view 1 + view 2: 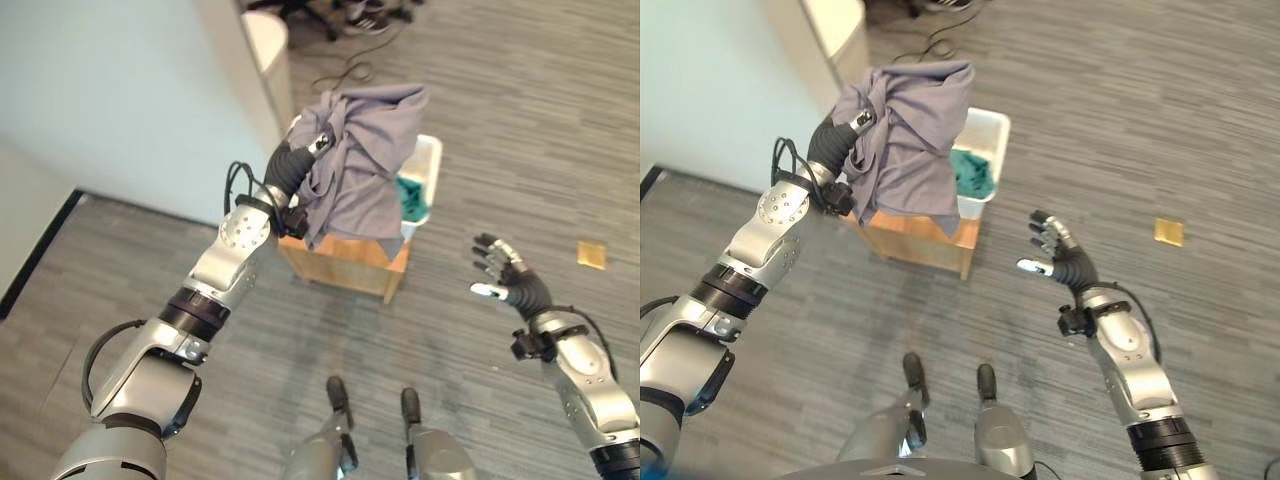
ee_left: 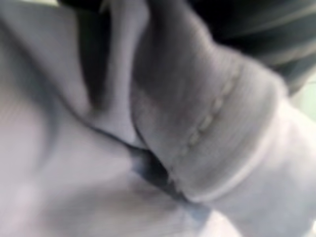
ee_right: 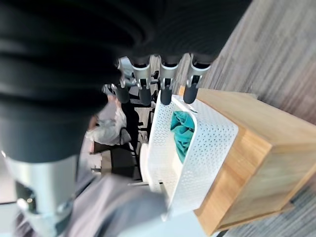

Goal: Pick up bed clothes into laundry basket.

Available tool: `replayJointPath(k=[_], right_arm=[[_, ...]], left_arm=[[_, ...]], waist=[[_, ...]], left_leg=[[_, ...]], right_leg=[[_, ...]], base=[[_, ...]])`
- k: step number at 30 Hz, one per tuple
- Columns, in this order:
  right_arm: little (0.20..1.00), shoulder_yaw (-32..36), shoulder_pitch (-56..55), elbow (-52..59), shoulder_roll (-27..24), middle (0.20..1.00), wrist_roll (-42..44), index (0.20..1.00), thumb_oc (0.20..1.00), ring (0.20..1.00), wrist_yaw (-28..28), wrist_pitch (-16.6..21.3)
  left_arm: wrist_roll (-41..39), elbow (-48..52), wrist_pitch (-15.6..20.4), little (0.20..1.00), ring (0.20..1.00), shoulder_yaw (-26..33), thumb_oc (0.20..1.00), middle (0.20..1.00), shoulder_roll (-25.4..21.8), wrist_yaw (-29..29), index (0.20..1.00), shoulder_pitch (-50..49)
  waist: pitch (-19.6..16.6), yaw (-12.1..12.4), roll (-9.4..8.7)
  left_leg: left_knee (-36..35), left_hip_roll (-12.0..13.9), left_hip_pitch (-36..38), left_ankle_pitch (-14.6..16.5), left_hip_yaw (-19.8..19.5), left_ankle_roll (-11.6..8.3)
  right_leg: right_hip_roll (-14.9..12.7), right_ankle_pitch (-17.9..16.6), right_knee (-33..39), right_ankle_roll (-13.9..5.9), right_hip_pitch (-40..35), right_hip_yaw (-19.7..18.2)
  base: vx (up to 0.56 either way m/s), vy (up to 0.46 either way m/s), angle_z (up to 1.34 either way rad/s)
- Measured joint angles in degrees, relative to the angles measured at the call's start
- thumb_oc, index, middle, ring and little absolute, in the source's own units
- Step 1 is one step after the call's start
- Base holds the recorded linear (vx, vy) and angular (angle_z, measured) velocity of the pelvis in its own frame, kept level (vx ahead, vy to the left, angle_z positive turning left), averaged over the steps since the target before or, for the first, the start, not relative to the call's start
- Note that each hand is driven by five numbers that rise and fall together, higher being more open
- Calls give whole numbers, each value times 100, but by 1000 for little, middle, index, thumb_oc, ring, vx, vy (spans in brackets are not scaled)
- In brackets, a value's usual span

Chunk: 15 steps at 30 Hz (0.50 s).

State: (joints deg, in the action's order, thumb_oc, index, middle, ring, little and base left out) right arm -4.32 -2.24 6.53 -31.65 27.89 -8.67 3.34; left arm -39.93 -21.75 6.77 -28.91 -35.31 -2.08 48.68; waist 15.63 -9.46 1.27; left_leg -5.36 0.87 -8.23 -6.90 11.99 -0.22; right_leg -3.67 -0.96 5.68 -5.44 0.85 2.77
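A grey garment (image 1: 365, 160) hangs in the air from my raised left hand (image 1: 297, 165), whose thumb presses on the cloth while its fingers are buried in the folds. The cloth hangs above a white perforated laundry basket (image 1: 430, 160). The basket stands on a low wooden stand (image 1: 350, 262) and holds a teal cloth (image 1: 415, 195). The left wrist view has grey fabric (image 2: 197, 123) right against it. My right hand (image 1: 505, 270) hovers open to the right of the stand, higher than the basket, holding nothing. Its straight fingers (image 3: 165, 86) point towards the basket (image 3: 207, 143).
A large pale surface (image 1: 120, 90) fills the left, with a white rounded post (image 1: 268, 40) at its corner behind the stand. A small tan piece (image 1: 591, 255) lies on the grey plank floor at the right. Chair legs and a person's shoes (image 1: 370, 15) are at the far edge.
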Motion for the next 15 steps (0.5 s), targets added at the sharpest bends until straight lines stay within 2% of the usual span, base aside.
replayJointPath(k=[1, 5, 6, 8, 11, 15], right_arm=[[1000, -73, -134, 11, -35, 1000, 53, 1000, 1000, 1000, -118, -6], [1000, -401, -533, 3, 34, 1000, 565, 1000, 1000, 1000, -441, -12], [1000, -718, -717, -13, 36, 1000, 697, 1000, 1000, 1000, -601, -128], [1000, -860, -898, -69, 94, 1000, 793, 1000, 1000, 1000, -730, -206], [1000, -1066, -1079, -146, 150, 1000, 919, 1000, 1000, 1000, -816, -285], [1000, -1258, -1126, -160, 138, 1000, 1038, 1000, 1000, 1000, -952, -389]], left_arm=[[0, -152, -21, 200, 200, -29, 200, 200, 15, 2, 200, 127], [0, -1294, -29, 200, 200, -393, 200, 200, 48, 25, 200, 827], [1, -1826, -102, 200, 200, -435, 200, 200, -104, -13, 200, 1237], [24, -2028, -92, 200, 200, -526, 200, 200, -229, 1, 200, 1542], [71, -2402, -64, 200, 200, -736, 200, 200, -388, -15, 200, 2152], [177, -3195, -17, 200, 200, -970, 200, 200, -841, -10, 200, 3059]], waist=[[-41, -118, -15], [-268, -213, -48], [-345, -340, -49], [-384, -452, -61], [-412, -518, -104], [-414, -698, -173]], left_leg=[[0, 35, 18, 11, 45, -15], [-1, 93, -92, 71, 164, -102], [-2, 96, -178, 65, 238, -89], [-2, 89, -223, 57, 367, -65], [-2, 92, -357, 65, 508, -46], [-3, 111, -647, 62, 681, -27]], right_leg=[[28, -11, 1, 17, 14, -47], [69, -23, 3, 36, 213, -188], [68, -48, 1, 39, 315, -261], [45, -83, 0, 12, 398, -362], [34, -137, -1, -22, 607, -492], [33, -232, -1, -64, 976, -636]], base=[[-4, 5, -11], [-5, 23, -22], [13, 30, -23], [8, 30, -27], [-41, 32, -25], [-13, 35, -23]])
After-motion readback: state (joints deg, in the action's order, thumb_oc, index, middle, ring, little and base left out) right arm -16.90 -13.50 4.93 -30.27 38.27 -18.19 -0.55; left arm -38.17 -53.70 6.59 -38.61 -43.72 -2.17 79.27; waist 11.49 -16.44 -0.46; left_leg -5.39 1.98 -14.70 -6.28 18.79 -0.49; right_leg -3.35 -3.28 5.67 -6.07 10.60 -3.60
